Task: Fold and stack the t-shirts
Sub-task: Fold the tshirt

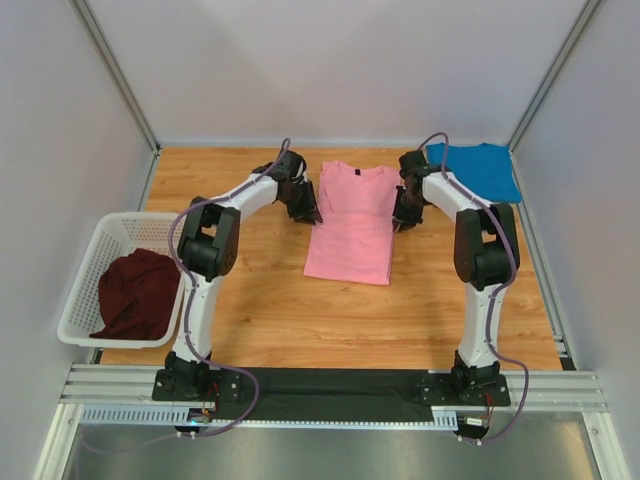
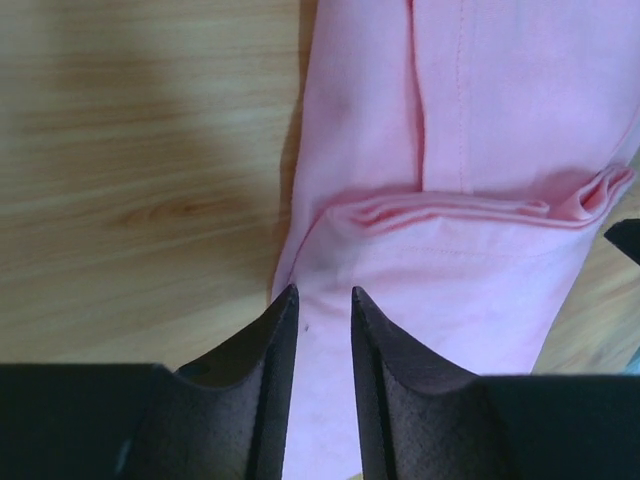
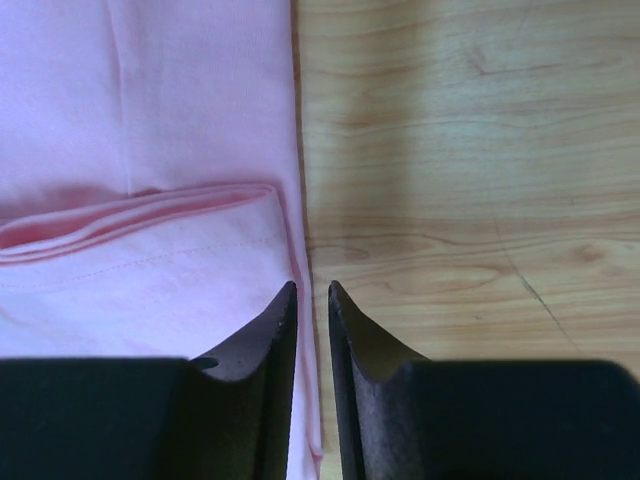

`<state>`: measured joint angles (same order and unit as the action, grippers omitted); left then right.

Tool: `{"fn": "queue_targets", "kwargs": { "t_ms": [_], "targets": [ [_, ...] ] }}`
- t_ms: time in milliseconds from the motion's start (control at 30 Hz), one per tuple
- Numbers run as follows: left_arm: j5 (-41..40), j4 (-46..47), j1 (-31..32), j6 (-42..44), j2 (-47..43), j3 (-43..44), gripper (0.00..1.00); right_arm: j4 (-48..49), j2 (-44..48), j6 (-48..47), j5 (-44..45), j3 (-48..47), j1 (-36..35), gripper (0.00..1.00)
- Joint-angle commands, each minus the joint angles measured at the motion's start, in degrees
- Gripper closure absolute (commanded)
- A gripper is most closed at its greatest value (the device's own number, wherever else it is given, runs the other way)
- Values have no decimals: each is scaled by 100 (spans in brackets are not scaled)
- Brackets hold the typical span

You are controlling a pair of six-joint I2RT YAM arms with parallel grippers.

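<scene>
The wooden table (image 1: 270, 320) lies under the pink t-shirt (image 1: 352, 225), which is spread flat with its neck toward the far side and its hem toward the arms, its sides looking narrow and straight from above. Well apart from the pink t-shirt, off its left side and nearer the arms, stands the white lattice basket (image 1: 85, 270). Near the pink t-shirt's right shoulder but not touching it, and a little farther back, the blue t-shirt (image 1: 485, 168) lies flat on the wood. The maroon t-shirt (image 1: 140, 290) sits crumpled inside the basket, so it too is well to the left of the pink t-shirt. The left gripper (image 2: 325, 292) is down at the pink t-shirt's left edge about halfway between shoulder and hem; its jaws stand a narrow way apart, flat pink cloth shows through the gap, and a folded layer crosses the shirt just beyond the tips. The right gripper (image 3: 312, 286) is down at the pink t-shirt's right edge at about the same height; its jaws leave only a thin slit, directly over the shirt's side edge where cloth meets wood, and whether they nip that edge I cannot tell
</scene>
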<state>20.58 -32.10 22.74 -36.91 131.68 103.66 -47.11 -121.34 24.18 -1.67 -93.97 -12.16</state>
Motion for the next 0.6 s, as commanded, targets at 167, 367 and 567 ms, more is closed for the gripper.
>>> {"fn": "queue_targets", "kwargs": {
  "t_ms": [167,367,567],
  "targets": [
    [-362,-499,-51,447,-1566,-705,57,-325,1498,192,-299,677,-102,74],
    [86,-131,107,685,-2365,-2030,57,70,2281,367,-799,1925,-348,72],
    [1114,729,292,448,-2647,-3016,64,422,2729,394,-895,2682,-410,78]
  ]
}}
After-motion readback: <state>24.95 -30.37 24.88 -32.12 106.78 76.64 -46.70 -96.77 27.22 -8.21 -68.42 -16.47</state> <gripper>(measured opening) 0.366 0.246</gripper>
